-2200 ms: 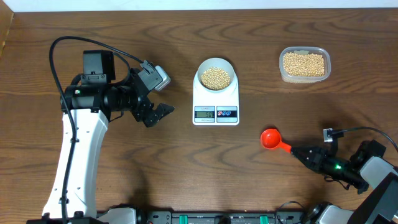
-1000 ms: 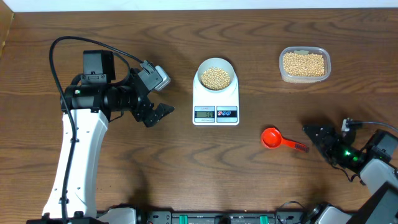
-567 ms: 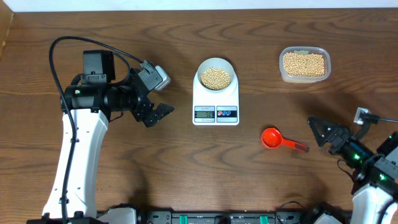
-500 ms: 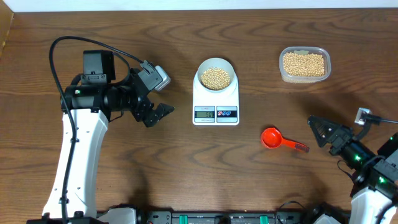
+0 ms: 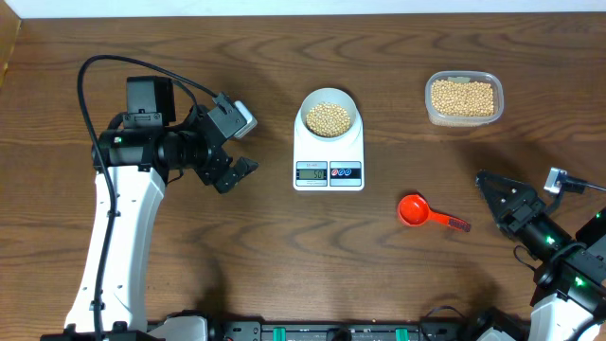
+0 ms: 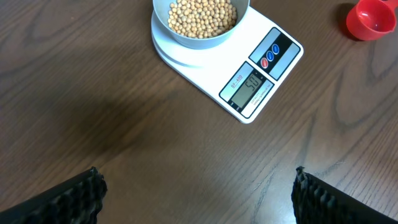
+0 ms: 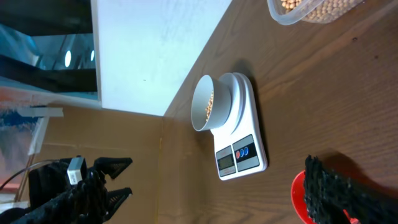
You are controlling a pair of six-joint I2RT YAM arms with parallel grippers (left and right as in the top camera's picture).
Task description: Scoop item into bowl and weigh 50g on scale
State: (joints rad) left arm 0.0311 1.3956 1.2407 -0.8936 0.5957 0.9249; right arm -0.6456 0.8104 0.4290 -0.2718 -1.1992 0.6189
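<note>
**Right gripper wide open; beans sit in the bowl on the scale**

The right gripper point(image 5: 487, 189) is wide open. Its own camera catches a dark finger point(image 7: 339, 193) at each lower corner, though from overhead its jaws merge into one dark wedge. It grips nothing. The red scoop point(image 5: 413, 210) lies on the table point(image 5: 379, 275) just to its left, apart from it. The scale's display point(image 6: 250, 83) is small and tilted and seems to read 50.

The left gripper point(image 5: 243, 170) hangs left of the scale point(image 5: 352, 152), pointing toward it. Its fingers point(image 6: 78, 196) are spread wide and hold nothing.

The pale bowl point(image 6: 199, 40) stands on the scale's far end, filled with beige-yellow beans point(image 5: 329, 118). More beans fill a clear container point(image 5: 463, 121) toward the far right.
</note>
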